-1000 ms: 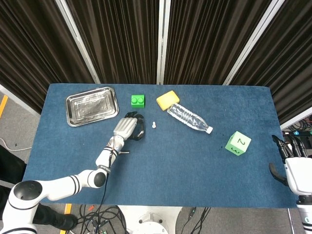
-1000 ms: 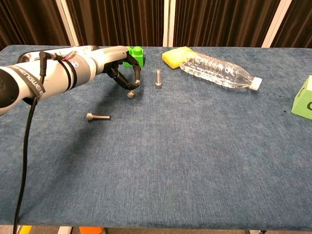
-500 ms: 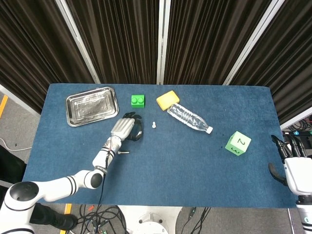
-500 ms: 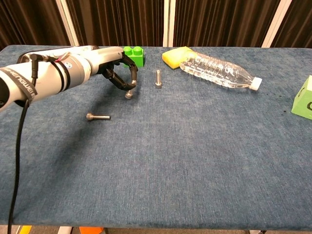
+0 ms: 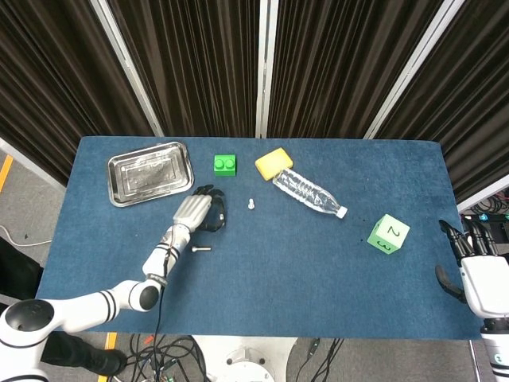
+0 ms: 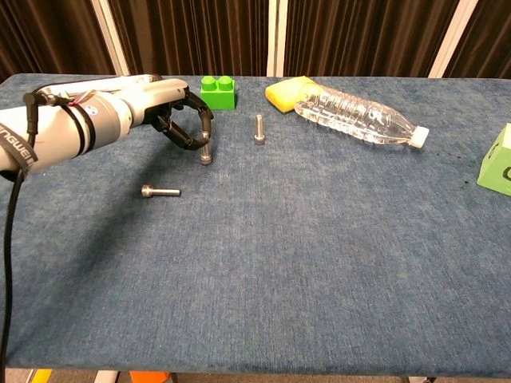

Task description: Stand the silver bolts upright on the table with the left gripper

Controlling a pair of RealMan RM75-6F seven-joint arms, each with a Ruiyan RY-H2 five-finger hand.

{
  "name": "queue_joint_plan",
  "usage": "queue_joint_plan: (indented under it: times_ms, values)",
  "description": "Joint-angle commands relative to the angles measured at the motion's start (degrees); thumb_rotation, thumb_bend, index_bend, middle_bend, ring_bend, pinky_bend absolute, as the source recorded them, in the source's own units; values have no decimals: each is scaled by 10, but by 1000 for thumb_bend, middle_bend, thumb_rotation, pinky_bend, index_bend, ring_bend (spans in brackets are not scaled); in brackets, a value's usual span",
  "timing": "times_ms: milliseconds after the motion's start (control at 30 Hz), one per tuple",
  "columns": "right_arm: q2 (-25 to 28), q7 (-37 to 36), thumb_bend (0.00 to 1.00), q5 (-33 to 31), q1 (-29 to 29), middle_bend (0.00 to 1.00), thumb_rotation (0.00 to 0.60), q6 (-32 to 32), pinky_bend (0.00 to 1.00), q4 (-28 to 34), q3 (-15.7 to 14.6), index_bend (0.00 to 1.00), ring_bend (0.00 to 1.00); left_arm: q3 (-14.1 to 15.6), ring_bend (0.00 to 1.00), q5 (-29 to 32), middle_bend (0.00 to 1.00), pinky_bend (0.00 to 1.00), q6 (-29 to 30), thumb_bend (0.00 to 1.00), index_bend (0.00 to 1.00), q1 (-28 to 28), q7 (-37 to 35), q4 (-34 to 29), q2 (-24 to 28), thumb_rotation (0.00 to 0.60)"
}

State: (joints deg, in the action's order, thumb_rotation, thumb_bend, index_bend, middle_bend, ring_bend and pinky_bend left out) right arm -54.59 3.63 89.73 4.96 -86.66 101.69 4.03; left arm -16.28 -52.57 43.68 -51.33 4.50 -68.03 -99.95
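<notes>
My left hand has its dark fingers curled down around a small silver bolt, and the bolt stands up straight with its head on the blue table. The fingertips seem to touch the top part of the bolt, so I am gripping it. From the head view I see the same left hand near the middle left of the table, but the bolt is hidden under the fingers there. A second bolt stands up by itself just to the right, close to the green block. A third bolt lies flat on the table, nearer to me than my hand. In the head view it is a tiny thing just below my hand. A shiny metal tray sits at the far left. A yellow sponge touches the end of a clear plastic bottle lying on its side. A green cube with a number on it sits to the right. My right hand stays off the table edge, holding nothing, with its dark fingers apart and pointing forward.
</notes>
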Motion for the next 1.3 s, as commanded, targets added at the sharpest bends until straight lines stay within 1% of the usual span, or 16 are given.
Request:
queue_joint_plan:
  times_ms: [33,133,300,433,900,1133,1300]
  values:
    - [0,1,299,1,-1,214,600,-1,25,1,0,77,1,4,0,-10,172,0,5,404,493,6,-5,-7,4,565]
    - [0,2,299,2,-1,215,600,-2,25,2,-1,77,2,8,0,-17,171,0,8,404,493,11,-9,-13,7,562]
    - [-1,4,300,5,-1,216,600,-3,25,3,-1,77,2,12,0,-25,172,0,15,404,483,16,-9,-18,9,541]
    - [-1,4,299,4,-2,216,600,-5,24,3,-1,78,2,15,0,-30,171,0,16,404,433,19,-11,-21,11,540]
    - [-1,7,299,5,0,216,600,-3,23,4,0,77,2,27,0,-47,171,0,19,403,464,33,-17,-41,21,543]
    - [-1,6,299,5,0,215,600,-3,23,4,0,77,2,25,0,-50,171,0,24,402,463,35,-17,-42,21,545]
    - [-1,4,299,4,2,216,600,-1,23,3,1,77,2,27,0,-65,171,0,48,402,456,51,-23,-65,40,542]
